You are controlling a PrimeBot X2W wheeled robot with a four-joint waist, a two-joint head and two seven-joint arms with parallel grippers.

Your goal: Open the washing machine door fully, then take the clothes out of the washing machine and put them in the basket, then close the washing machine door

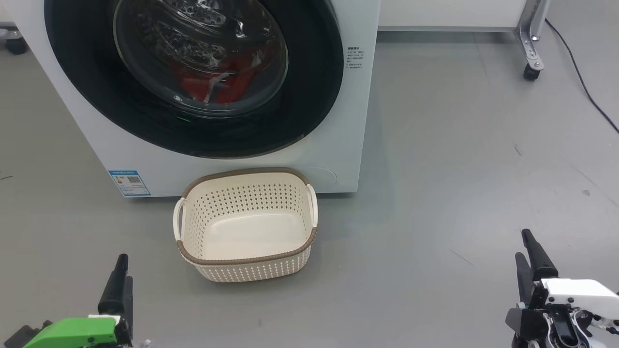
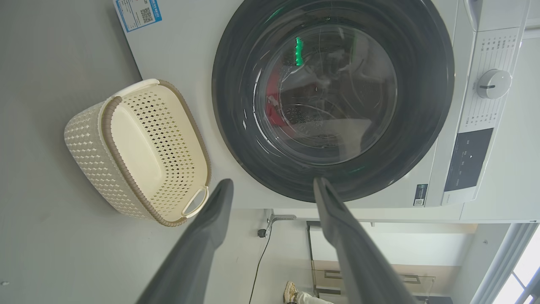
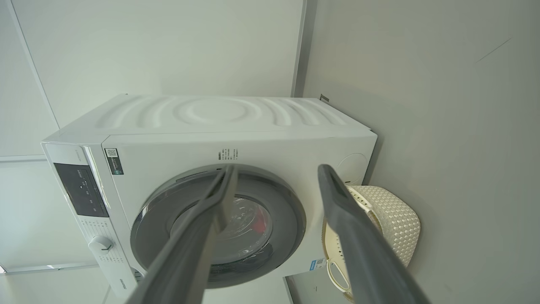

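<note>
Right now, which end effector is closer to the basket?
Left. The left end effector sits near the basket's near left corner, apart from it. The right end effector is much farther away, off to the basket's right. Both are open.

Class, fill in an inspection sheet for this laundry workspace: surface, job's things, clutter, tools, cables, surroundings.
Surface: grey floor, a few scuffs.
Job's things: door shut; red clothes behind its glass, inside the washer; basket empty, on the floor before the washer.
Clutter: nothing seen.
Tools: left tool open, empty; right tool open, empty; both short of the washer.
Cables: one dark cable on the floor, right of the washer.
Surroundings: wheeled metal frame at the back right; a person's foot in the left wrist view.
</note>
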